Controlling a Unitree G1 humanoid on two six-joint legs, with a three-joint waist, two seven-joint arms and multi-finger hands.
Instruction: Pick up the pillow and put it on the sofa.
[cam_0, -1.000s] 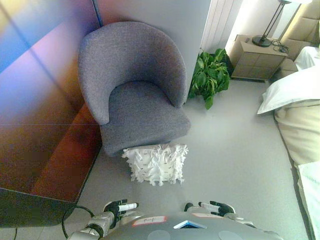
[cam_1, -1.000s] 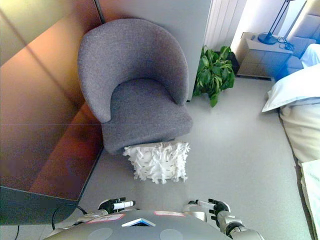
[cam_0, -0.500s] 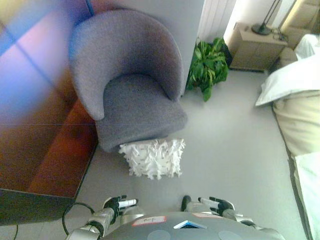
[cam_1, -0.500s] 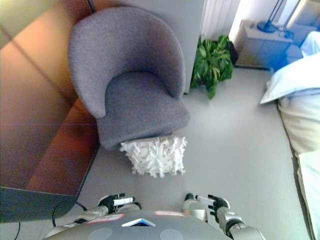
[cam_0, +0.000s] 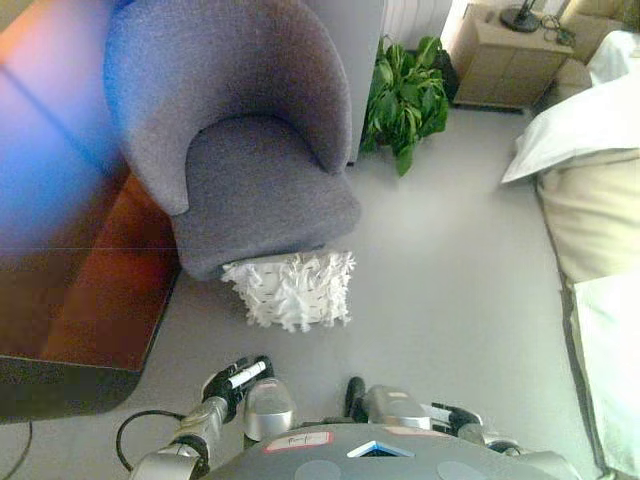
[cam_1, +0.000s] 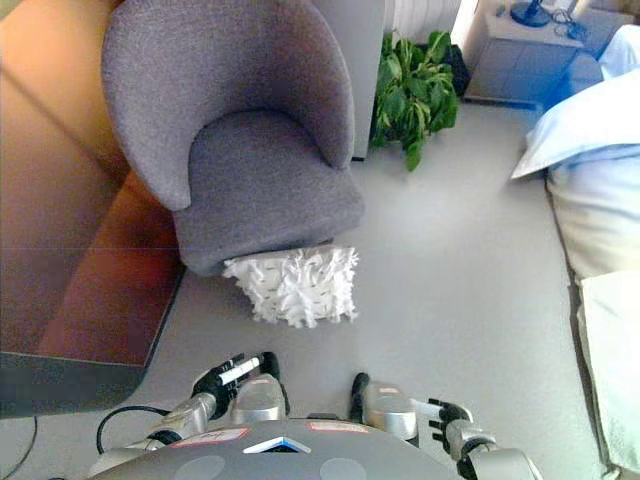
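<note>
A white shaggy pillow (cam_0: 290, 288) stands on the grey floor, leaning against the front of a grey tub armchair (cam_0: 240, 140), the sofa of the task. My left hand (cam_0: 232, 377) hangs low at the bottom left, fingers relaxed and holding nothing, well short of the pillow. At the bottom right my right hand (cam_1: 447, 415) shows, its fingers spread and empty.
A green potted plant (cam_0: 403, 96) stands behind the armchair on the right. A bed with a white pillow (cam_0: 575, 130) runs along the right edge, with a nightstand (cam_0: 503, 60) at the top. A brown wooden panel (cam_0: 70, 230) borders the left.
The camera has tilted down and moved closer, so the armchair and pillow sit higher and further left in view. Both hands stay low and empty.
</note>
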